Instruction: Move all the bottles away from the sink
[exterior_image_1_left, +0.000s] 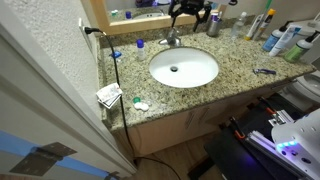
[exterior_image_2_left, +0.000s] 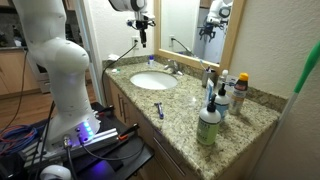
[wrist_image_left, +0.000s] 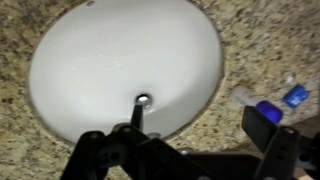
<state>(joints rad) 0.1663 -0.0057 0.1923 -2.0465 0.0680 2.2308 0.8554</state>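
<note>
"Which step is this?"

"Just lining up. The gripper (wrist_image_left: 176, 125) hangs over the sink (wrist_image_left: 90, 60), jaws spread wide, nothing in them."

"And the bottles?"

"A small blue bottle (wrist_image_left: 250, 98) stands just beside the sink's rim, near the counter's (exterior_image_1_left: 230, 80) back edge. The other bottles (exterior_image_2_left: 222, 100) stand at the counter's far end, close together."

"Next?"

"I'd say it should swing over the blue one, drop and close."

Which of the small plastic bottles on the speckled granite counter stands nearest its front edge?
The green bottle: it stands foremost in the cluster, with the other bottles grouped behind it.
</note>
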